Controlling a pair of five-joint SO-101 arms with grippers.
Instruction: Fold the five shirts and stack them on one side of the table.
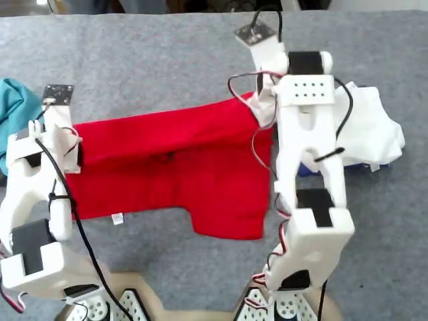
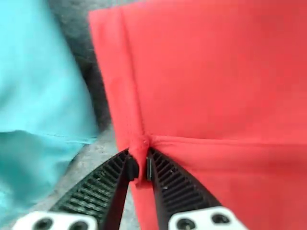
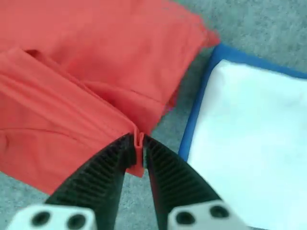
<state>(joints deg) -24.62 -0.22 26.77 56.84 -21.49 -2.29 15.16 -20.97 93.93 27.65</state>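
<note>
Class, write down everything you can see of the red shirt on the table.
The red shirt is plain, soft cloth, spread flat on the grey table cover with its far part folded over along its length. A small white label shows at its near edge. The left gripper and right gripper are each shut on a pinch of cloth at opposite ends.

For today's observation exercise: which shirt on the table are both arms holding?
The red shirt, pinched in both arms' jaws; the teal shirt and white shirt lie aside, ungripped.

Matt red cloth shirt (image 1: pixel 174 167), ribbed blk plastic fingers (image 2: pixel 168 177), prob. felt table (image 1: pixel 134 53)
</note>
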